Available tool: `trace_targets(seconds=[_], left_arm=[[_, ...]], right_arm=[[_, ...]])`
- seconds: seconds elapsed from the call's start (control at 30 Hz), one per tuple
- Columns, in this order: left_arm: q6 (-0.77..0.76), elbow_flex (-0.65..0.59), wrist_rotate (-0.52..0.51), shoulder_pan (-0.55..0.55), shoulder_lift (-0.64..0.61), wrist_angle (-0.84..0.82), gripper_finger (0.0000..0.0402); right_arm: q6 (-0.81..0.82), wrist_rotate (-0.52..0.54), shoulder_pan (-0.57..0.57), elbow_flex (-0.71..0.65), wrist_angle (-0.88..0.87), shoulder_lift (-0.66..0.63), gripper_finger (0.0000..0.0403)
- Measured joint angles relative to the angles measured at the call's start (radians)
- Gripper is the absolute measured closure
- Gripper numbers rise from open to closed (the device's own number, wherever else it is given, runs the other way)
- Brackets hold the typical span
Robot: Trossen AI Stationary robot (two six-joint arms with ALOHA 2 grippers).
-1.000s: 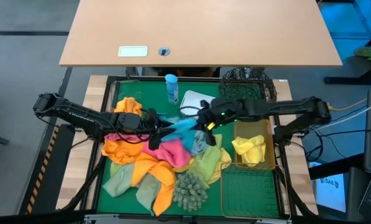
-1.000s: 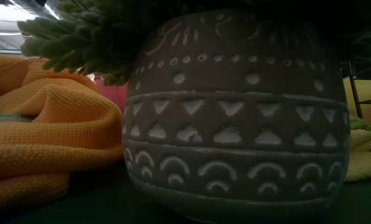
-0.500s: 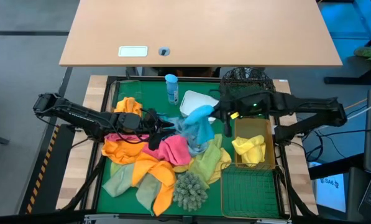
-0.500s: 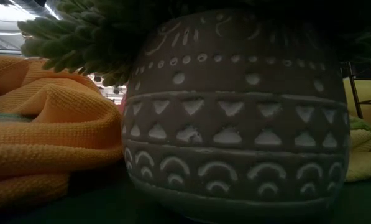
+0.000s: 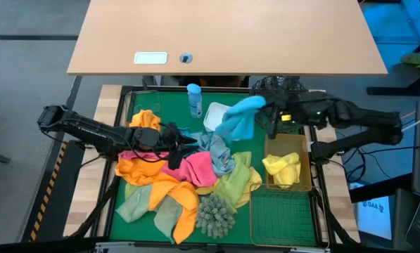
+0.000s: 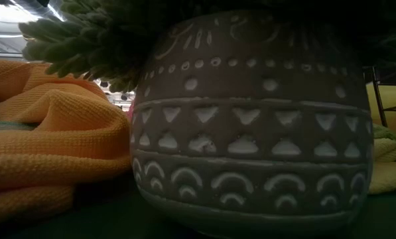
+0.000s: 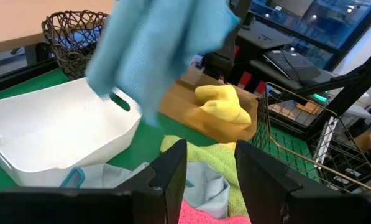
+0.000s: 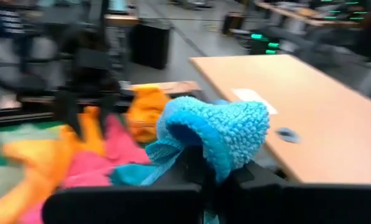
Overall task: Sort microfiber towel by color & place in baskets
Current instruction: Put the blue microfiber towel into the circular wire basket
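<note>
Above the white tub [image 5: 217,114] near the table's far edge, your right gripper [image 5: 260,107] is clamped on a limp, light blue towel [image 5: 239,118]; pinch bunched folds. Your left gripper [image 7: 209,177] waits, jaws apart, over the towel pile [image 5: 174,176].

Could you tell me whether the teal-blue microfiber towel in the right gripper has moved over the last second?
Yes. The teal-blue microfiber towel rose off the pile and travelled toward the round black wire-mesh basket, now beside the white rectangular tub.
</note>
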Motion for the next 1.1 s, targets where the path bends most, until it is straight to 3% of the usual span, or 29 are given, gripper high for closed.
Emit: trace_targets(seconds=[0.3, 0.5, 0.77, 1.1], left_arm=[[0.000, 0.000, 0.000, 0.000, 0.000, 0.000, 0.0271], [0.000, 0.000, 0.000, 0.000, 0.000, 0.000, 0.0271], [0.000, 0.000, 0.000, 0.000, 0.000, 0.000, 0.0271], [0.000, -0.001, 0.001, -0.001, 0.000, 0.000, 0.0271]], right_arm=[[0.002, 0.397, 0.000, 0.000, -0.225, -0.076, 0.0393], [0.057, 0.541, -0.009, -0.001, -0.384, -0.082, 0.0393], [0.205, 0.556, -0.142, -0.058, -0.584, -0.079, 0.0393], [0.221, 0.439, -0.251, -0.255, -0.560, -0.055, 0.0393]])
